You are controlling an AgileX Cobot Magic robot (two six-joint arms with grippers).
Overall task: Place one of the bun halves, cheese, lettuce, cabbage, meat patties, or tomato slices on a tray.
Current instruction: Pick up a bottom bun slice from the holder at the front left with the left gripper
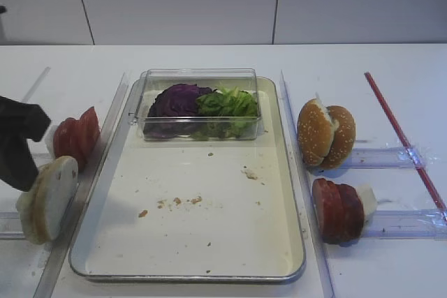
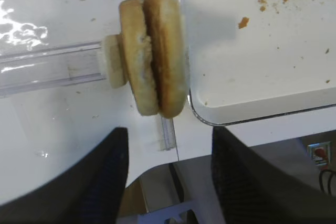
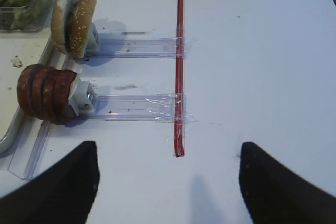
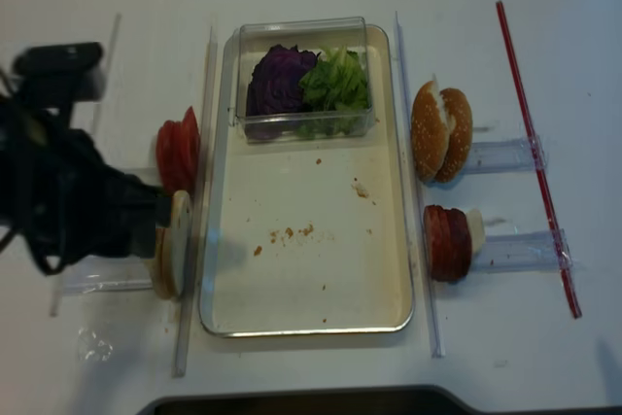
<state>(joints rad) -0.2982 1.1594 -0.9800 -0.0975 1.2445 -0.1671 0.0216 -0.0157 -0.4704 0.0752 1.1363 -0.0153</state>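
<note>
Left gripper (image 2: 165,169) part open just short of upright pale bun halves (image 2: 152,59), right gripper (image 3: 168,182) released over bare table (image 3: 262,66), crumb-speckled tray (image 1: 209,242) unloaded, no readable writing

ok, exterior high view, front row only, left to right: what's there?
Left gripper → pale bun halves → tray → meat patties → red strip.
</note>
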